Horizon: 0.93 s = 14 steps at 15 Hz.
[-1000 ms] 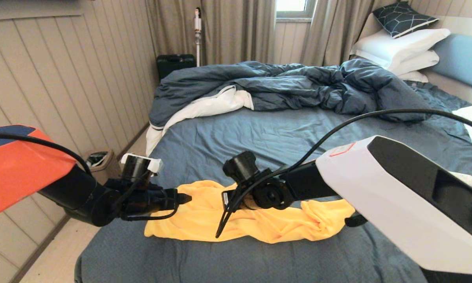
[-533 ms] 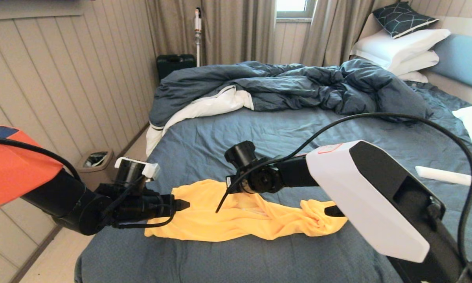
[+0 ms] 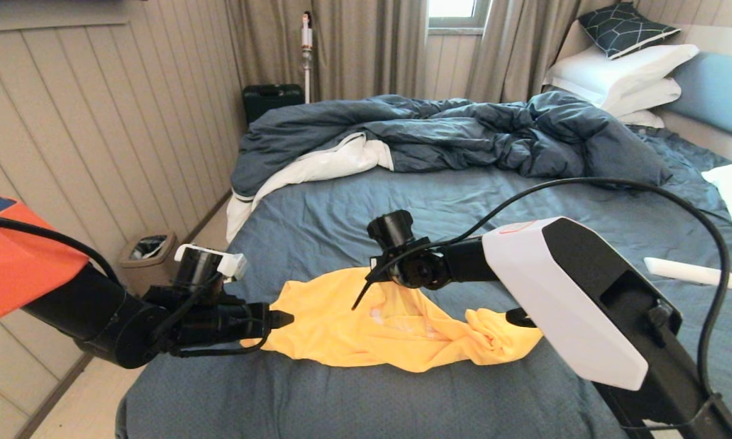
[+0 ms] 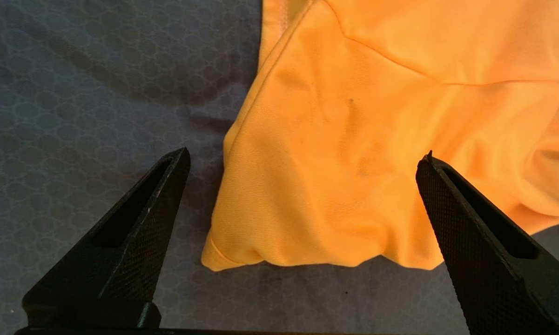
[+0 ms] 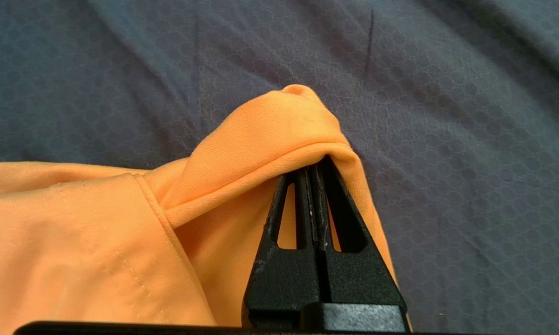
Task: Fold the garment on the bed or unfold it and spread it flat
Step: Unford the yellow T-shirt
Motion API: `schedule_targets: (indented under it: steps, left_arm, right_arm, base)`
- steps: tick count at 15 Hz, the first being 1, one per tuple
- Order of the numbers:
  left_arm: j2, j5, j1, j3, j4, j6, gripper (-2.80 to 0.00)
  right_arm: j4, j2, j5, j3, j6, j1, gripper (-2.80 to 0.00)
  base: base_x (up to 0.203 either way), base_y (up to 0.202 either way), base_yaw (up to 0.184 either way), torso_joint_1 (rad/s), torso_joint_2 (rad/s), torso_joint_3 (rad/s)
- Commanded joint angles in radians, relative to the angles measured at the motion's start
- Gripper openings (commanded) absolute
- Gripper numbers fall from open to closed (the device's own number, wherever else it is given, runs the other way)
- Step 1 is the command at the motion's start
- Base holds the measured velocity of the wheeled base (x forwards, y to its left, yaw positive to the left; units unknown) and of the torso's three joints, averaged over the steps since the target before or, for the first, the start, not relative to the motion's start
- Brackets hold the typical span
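The yellow garment (image 3: 396, 332) lies bunched in a long strip across the near part of the bed (image 3: 402, 201). Pale print shows faintly near its middle. My right gripper (image 5: 313, 170) is shut on a fold of its far edge and holds that fold slightly raised over the sheet. In the head view the right wrist (image 3: 420, 271) covers the fingers. My left gripper (image 3: 283, 318) hovers open at the garment's left end. In the left wrist view the left gripper (image 4: 306, 153) has its fingers spread to either side of a hemmed corner (image 4: 223, 258) without touching it.
A rumpled dark-blue duvet (image 3: 451, 131) fills the far half of the bed, with white pillows (image 3: 621, 70) at the far right. A white object (image 3: 689, 272) lies on the sheet at the right. A bin (image 3: 149, 250) stands by the panelled wall on the left.
My right gripper has drawn the held fold away towards the far side of the bed. The garment's left end slid right with it. My left gripper kept about the same height and stayed open.
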Motion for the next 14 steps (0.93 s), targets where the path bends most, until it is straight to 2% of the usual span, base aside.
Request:
schedule_targets:
  steps: [1,7,8,11,14]
  left_arm:
    - [0.0,0.0,0.0,-0.001,-0.003,-0.002,0.0]
    - [-0.025,0.001,0.002,-0.002,-0.021,-0.005,0.0]
    - [-0.027,0.001,0.002,-0.004,-0.021,-0.004,0.0]
    - [-0.041,0.002,0.002,-0.006,-0.018,-0.005,0.0]
    - [-0.06,0.004,0.002,-0.032,-0.007,-0.004,0.0]
  right_arm:
    - [-0.002,-0.006,-0.002,0.0,0.001,-0.002,-2.8]
    - [0.006,-0.033,0.021,0.013,-0.015,-0.019,-2.8]
    - [0.008,-0.038,0.042,0.019,-0.016,-0.02,0.0]
    - [0.01,-0.051,0.055,0.029,-0.015,-0.019,0.0]
    - [0.008,-0.142,0.072,0.079,0.014,-0.016,0.0]
  base:
    - [0.0,0.0,0.0,0.0,0.0,0.0]
    - [0.0,0.0,0.0,0.0,0.0,0.0]
    - [0.0,0.0,0.0,0.0,0.0,0.0]
    - [0.0,0.0,0.0,0.0,0.0,0.0]
    - [0.0,0.0,0.0,0.0,0.0,0.0]
